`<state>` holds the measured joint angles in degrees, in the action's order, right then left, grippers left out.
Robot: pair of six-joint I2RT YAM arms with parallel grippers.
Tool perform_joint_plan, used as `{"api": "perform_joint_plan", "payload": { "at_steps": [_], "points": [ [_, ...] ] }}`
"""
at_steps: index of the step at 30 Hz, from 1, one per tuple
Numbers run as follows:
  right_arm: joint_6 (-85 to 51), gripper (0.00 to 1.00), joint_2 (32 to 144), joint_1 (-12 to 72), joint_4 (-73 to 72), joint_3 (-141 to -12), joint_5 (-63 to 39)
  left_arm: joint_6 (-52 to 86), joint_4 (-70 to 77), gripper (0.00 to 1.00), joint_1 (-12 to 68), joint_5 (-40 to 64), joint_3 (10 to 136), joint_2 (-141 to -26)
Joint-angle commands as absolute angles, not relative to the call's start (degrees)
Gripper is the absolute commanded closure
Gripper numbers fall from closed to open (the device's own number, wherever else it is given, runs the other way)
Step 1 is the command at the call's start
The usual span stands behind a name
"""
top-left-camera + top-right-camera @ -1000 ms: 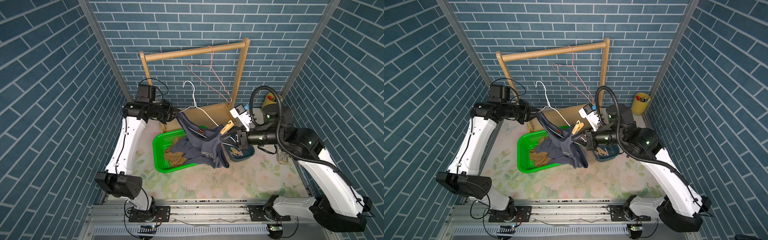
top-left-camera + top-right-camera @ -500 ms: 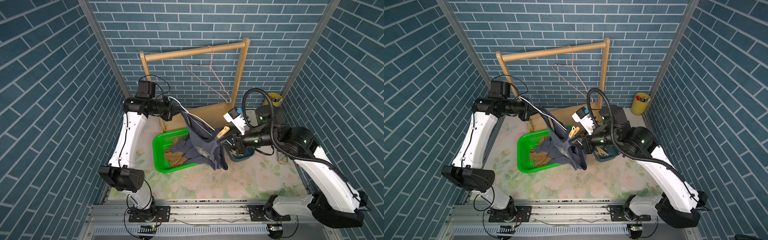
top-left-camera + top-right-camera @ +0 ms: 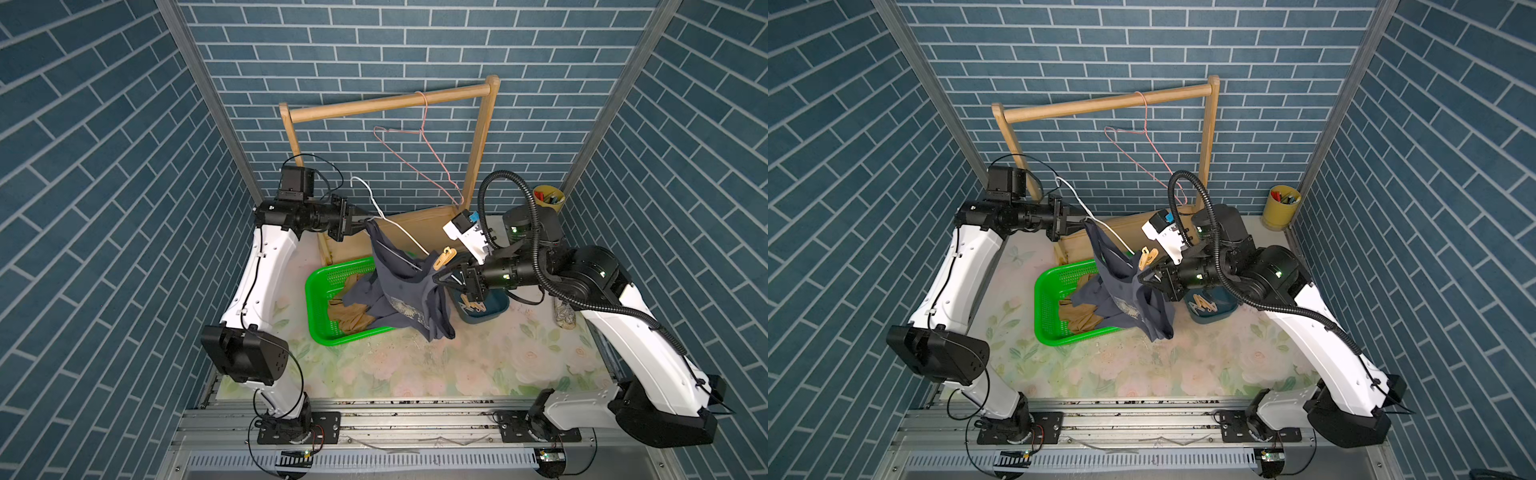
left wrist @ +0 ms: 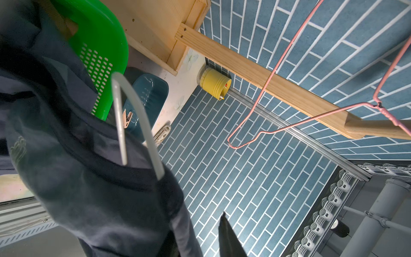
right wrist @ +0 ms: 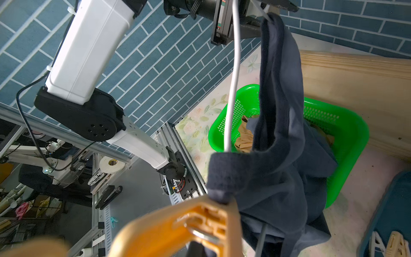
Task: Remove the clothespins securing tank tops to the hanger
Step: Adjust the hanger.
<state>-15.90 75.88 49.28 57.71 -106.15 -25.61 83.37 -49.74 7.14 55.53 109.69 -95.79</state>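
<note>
**A:** Where is the clothespin?

**B:** One yellow plastic clothespin (image 3: 444, 257) is clipped at the end of the white hanger (image 5: 236, 66) nearest the right arm. It stands up from the shoulder of the dark tank top (image 3: 403, 282) hanging there, and both top views show it.

**A:** And the right gripper?

**B:** The right gripper (image 3: 442, 279) sits just below that clothespin, its tips at the same corner of the hanger. Its jaws are closed tight. In the right wrist view the clothespin fills the near edge, with dark cloth bunched against it. Fabric hides what the jaws pinch, so I cannot tell.

**A:** What about the other end?

**B:** The left gripper (image 3: 361, 222) is at the hanger's opposite end, where the top's strap drapes over the wire. The left wrist view shows one dark finger (image 4: 229, 240) standing clear of the cloth. The other finger is mostly hidden behind the top there, but that gripper is partly open.

**A:** And around them?

**B:** The dark top's lower part drapes over the rim of the green basket (image 3: 309, 299), above the tan tank top (image 3: 353, 318) lying inside. Loose clothespins (image 3: 473, 306) lie in the teal tray (image 3: 496, 307) just beside the basket, beneath the right arm's wrist. The wooden rack (image 3: 390, 102) stands behind, against the brick wall.
</note>
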Motion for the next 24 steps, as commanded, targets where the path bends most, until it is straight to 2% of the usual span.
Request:
{"api": "perform_joint_plan", "payload": {
  "at_steps": [1,6,9,10,11,13,14,15,20,22,24],
  "points": [
    [-11.7,1.00,75.7,49.3,55.1,-107.3,-25.1,83.1,-49.4,0.67,7.1,57.5,110.1,-96.0],
    [-10.8,1.00,76.2,49.3,55.1,-107.4,-24.7,83.9,-48.4,0.54,7.1,59.7,107.2,-95.7],
    [-10.1,1.00,76.7,49.3,55.7,-108.4,-24.2,83.8,-48.6,0.52,7.1,60.7,106.0,-95.4],
    [-9.9,1.00,76.7,49.3,55.8,-108.5,-23.9,83.6,-48.8,0.54,7.1,61.1,105.5,-95.2],
    [-9.7,1.00,76.8,49.3,55.9,-108.8,-23.6,83.6,-49.0,0.61,7.1,61.2,104.9,-95.0],
    [-9.5,1.00,77.0,49.4,56.2,-109.2,-23.4,83.4,-48.9,0.87,7.1,61.2,103.6,-94.6],
    [-9.4,1.00,77.1,49.3,56.4,-109.5,-23.4,83.3,-48.8,0.96,7.1,61.0,103.3,-94.6],
    [-9.4,1.00,77.2,49.3,56.5,-109.5,-23.4,83.1,-48.6,1.00,7.1,60.8,103.1,-94.6],
    [-9.1,0.99,76.5,49.3,56.4,-108.3,-21.8,84.9,-47.2,1.00,7.1,59.3,103.5,-94.8],
    [-9.1,0.83,75.7,49.3,56.1,-107.5,-20.1,85.7,-47.3,1.00,7.0,58.4,103.9,-94.6],
    [-8.6,0.61,75.3,49.3,57.7,-108.4,-18.5,86.6,-47.7,1.00,6.5,56.8,104.3,-93.9]
  ]
}}
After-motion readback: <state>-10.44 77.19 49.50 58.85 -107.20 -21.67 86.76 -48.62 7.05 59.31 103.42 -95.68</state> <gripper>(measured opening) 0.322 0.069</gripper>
